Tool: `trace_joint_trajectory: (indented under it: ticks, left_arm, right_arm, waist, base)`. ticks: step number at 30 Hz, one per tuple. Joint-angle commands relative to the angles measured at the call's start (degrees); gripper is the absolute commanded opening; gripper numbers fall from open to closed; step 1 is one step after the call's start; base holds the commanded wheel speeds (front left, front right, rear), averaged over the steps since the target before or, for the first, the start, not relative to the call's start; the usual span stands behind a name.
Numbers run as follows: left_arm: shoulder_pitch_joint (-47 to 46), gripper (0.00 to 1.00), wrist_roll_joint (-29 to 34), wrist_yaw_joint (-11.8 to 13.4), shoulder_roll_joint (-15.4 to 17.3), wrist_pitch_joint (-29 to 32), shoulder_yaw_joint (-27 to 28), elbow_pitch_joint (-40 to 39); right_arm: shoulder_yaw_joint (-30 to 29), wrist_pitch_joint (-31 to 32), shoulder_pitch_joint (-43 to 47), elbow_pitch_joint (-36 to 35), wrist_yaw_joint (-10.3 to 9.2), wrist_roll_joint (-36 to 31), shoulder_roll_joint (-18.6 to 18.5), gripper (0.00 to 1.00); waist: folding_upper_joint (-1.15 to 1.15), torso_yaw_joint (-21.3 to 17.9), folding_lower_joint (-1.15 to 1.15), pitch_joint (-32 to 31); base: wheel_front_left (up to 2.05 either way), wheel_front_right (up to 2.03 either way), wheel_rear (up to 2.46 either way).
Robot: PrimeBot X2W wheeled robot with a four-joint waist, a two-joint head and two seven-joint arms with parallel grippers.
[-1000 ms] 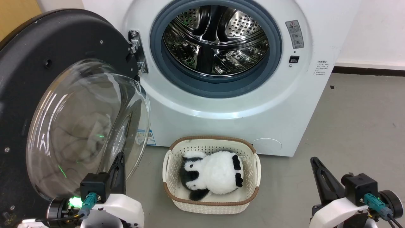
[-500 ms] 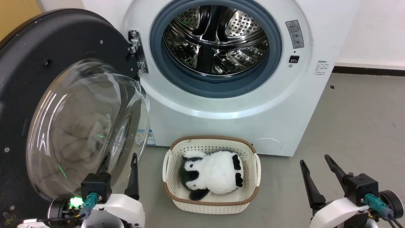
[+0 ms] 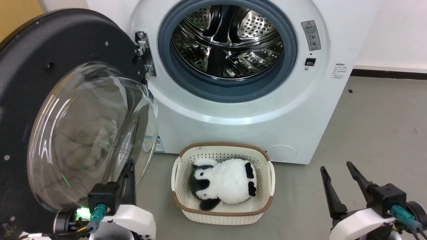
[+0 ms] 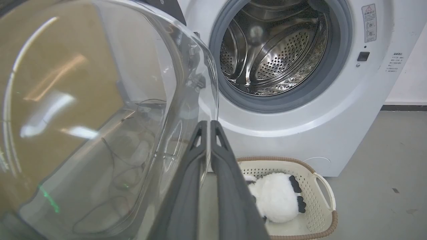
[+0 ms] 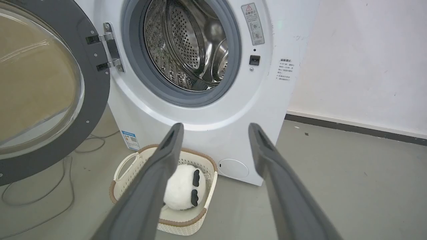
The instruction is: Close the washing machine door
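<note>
The washing machine door (image 3: 66, 36) stands wide open at the left on its metal hinge (image 3: 143, 53), its clear glass bowl (image 3: 90, 133) bulging toward me. The white washing machine (image 3: 233, 110) shows its steel drum (image 3: 227, 40) inside a grey gasket. My left gripper (image 3: 129, 164) is almost shut on nothing, low beside the bowl's lower right edge; I cannot tell whether it touches the glass. The left wrist view has those fingers (image 4: 207, 122) together beside the bowl's rim (image 4: 213, 83). My right gripper (image 3: 335, 166) is open over the floor at the lower right, its fingers (image 5: 215, 126) spread.
A cream basket (image 3: 222, 146) holding a black-and-white panda plush (image 3: 223, 183) sits on the grey floor in front of the machine, between my arms. A cable (image 5: 40, 196) lies on the floor under the door. A white wall (image 5: 360, 66) stands to the machine's right.
My left gripper opened a moment ago and is almost shut again. My right gripper went from shut to open and stays open. The door has not moved.
</note>
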Motion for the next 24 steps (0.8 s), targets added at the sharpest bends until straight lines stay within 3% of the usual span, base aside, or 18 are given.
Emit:
trace_joint_trajectory:
  ticks: [1,10,24]
  left_arm:
    - [-0.8,0.0,-0.2,0.6,0.0,-0.7,-0.4,0.1]
    - [-3.0,0.0,-0.7,0.3,0.0,-1.8,-0.9,-1.4]
    - [-9.8,0.0,-3.1,-3.0,0.0,-3.6,0.3,-7.6]
  right_arm:
    - [-0.3,-0.7,-0.1,0.2,0.01,0.7,0.0,1.0]
    - [-1.1,-1.7,-0.2,0.3,0.01,1.8,0.0,1.0]
    - [-2.5,-3.5,-0.5,0.5,0.02,3.2,0.1,1.0]
  waist:
    - [0.0,0.1,0.0,0.0]
    - [0.0,1.3,0.0,0.4]
    - [0.0,5.7,0.0,1.0]
  base:
    - [0.0,0.0,0.0]
    - [0.0,0.0,0.0]
    - [0.0,0.0,0.0]
